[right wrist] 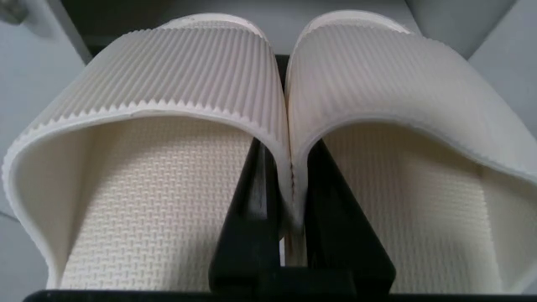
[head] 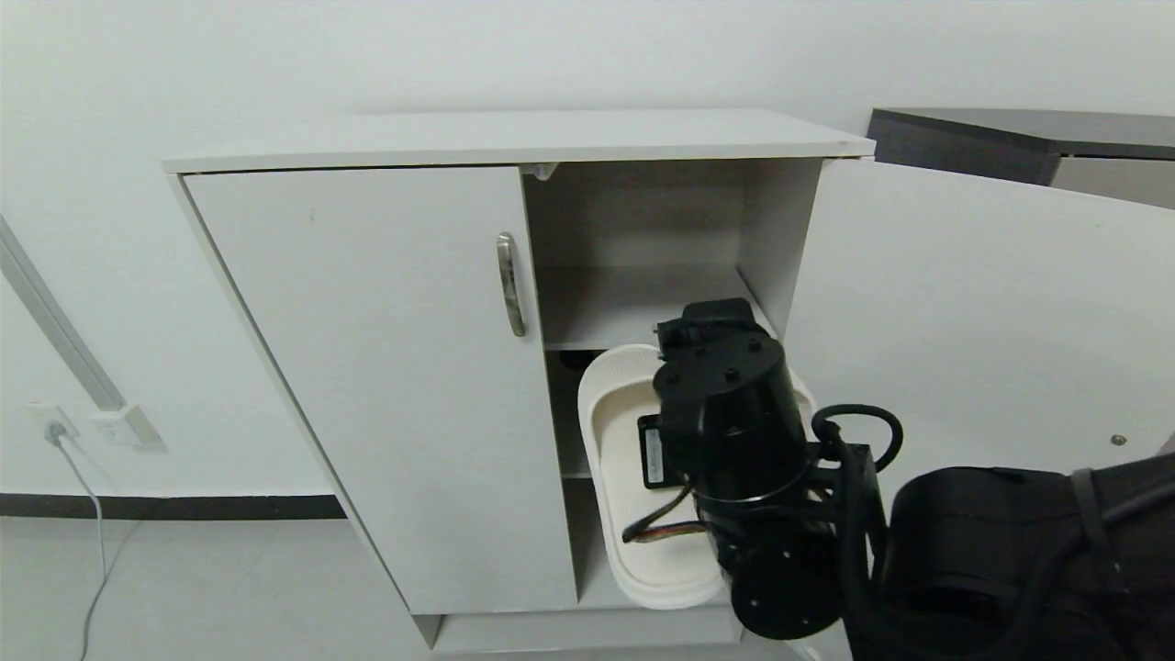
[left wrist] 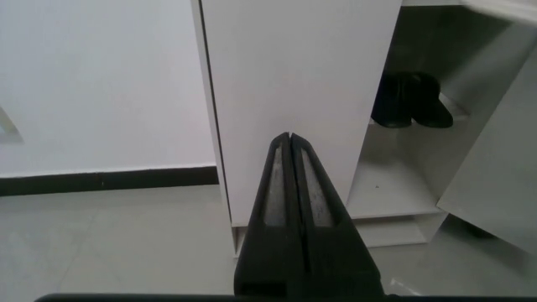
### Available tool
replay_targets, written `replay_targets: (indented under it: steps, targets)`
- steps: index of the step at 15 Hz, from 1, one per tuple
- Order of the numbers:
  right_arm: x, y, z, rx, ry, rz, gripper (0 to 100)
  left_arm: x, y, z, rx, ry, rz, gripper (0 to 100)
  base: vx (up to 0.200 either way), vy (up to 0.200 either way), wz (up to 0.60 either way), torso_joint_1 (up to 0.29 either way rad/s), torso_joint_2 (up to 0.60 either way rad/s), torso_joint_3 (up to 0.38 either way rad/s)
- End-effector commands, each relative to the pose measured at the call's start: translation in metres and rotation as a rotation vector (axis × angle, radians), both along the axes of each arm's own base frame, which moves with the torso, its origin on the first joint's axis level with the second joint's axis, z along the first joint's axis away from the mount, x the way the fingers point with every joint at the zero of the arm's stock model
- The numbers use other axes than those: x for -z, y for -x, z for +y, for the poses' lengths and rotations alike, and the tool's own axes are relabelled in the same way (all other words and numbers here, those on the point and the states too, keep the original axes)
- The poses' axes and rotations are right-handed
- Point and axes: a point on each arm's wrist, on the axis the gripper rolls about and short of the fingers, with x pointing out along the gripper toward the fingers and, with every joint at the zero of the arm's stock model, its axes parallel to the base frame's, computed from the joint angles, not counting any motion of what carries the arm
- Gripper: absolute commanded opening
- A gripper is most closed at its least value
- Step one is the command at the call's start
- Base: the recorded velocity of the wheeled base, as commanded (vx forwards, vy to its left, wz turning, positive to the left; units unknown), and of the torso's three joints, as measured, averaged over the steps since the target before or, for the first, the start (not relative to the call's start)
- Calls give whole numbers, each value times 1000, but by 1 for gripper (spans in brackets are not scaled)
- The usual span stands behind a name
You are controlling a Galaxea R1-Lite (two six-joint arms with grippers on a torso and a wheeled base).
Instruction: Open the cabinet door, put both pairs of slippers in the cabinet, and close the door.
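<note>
The left tool [left wrist: 290, 147] hangs with its fingers pressed together, facing the closed left door [head: 367, 367] of the cabinet [head: 514, 138]. Inside, a dark pair of slippers [left wrist: 411, 101] sits on a middle shelf [left wrist: 460, 106]. At five o'clock from the door handle [head: 510, 285], the right tool [right wrist: 284, 180] is clamped on the adjoining straps of the cream slippers [head: 624, 477], at the opening below the upper shelf [head: 633, 308]. The open door [head: 964, 303] stands at three o'clock.

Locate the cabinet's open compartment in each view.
Head view: open compartment centre, beside the closed door, cream slippers in front.
Left wrist view: compartment beside that door, black pair on its shelf.
Right wrist view: dark space beyond the slippers' toes.
Landmark: closed door, head and left wrist.
</note>
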Motion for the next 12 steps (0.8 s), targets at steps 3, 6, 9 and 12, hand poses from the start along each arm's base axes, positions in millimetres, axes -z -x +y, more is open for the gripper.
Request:
replay_targets:
  steps: [3,6,9,12]
  targets:
    - [2,-28,20,63,-8,-19,0,0,0,0,0,1,1,0,0,0,0,0,0,0]
    - [1,-35,15,62,19,-21,0,0,0,0,1,1,1,0,0,0,0,0,0,0]
    - [1,-36,15,43,20,-17,0,0,0,0,0,1,1,0,0,0,0,0,0,0]
    - [0,-35,15,42,22,-20,0,0,0,0,-2,1,1,0,0,0,0,0,0,0]
